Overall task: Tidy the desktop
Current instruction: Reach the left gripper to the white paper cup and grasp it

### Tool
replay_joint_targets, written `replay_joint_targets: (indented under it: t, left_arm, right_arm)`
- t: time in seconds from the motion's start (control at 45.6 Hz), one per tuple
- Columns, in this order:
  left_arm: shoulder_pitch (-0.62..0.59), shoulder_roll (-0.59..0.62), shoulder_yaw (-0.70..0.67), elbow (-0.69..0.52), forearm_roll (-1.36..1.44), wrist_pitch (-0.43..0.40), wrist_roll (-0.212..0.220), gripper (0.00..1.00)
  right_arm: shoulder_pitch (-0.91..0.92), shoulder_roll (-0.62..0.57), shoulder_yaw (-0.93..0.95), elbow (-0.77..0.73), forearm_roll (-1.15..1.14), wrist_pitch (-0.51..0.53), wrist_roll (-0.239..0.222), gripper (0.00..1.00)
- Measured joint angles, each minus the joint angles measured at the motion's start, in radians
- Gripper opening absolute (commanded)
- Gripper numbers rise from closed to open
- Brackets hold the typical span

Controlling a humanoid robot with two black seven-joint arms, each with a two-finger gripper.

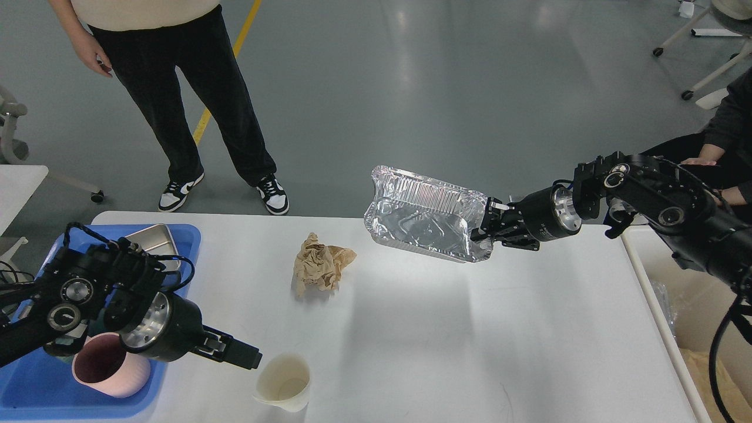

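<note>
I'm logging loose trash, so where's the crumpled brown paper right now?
In the head view, the crumpled brown paper lies on the desktop left of centre, between the blue tray and the raised foil tray.

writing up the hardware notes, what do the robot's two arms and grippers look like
Both arms are matte black with chunky cylindrical joints. The left arm shows round silver-ringed joint caps, a polished silver wrist flange and thin black cables looping over it. Its left gripper is a blocky black two-finger unit. The right arm has the same silver flange and caps; the right gripper is black with a small white patch.
</note>
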Motion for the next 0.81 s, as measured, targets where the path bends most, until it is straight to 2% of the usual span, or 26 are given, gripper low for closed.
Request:
replay_joint_targets:
  t: [0.307,0.416,0.635,0.745,0.789,0.811]
  left_arm:
    - [0.003,-0.115,0.036,0.063,0.113,0.000,0.020,0.85]
    - [0.012,-0.143,0.041,0.090,0.138,0.000,0.026,0.79]
    - [0.014,-0.190,0.084,0.112,0.180,0.005,0.029,0.62]
    - [0.014,-0.206,0.092,0.116,0.191,0.007,0.042,0.58]
    - [0.014,-0.213,0.095,0.117,0.200,0.007,0.047,0.53]
    - [0.014,-0.218,0.098,0.117,0.204,0.007,0.048,0.45]
  right_arm:
    - [-0.003,-0.001,0.001,0.000,0.000,0.000,0.000,0.00]
    - [-0.004,-0.003,0.002,0.000,0.000,0.000,0.001,0.00]
    - [-0.011,-0.005,0.002,0.000,0.000,0.000,0.002,0.00]
    - [-0.014,-0.005,0.002,0.000,0.000,-0.001,0.002,0.00]
    - [-0.015,-0.005,0.002,0.000,0.000,-0.001,0.002,0.00]
    - [-0.015,-0.005,0.002,0.000,0.000,-0.001,0.002,0.00]
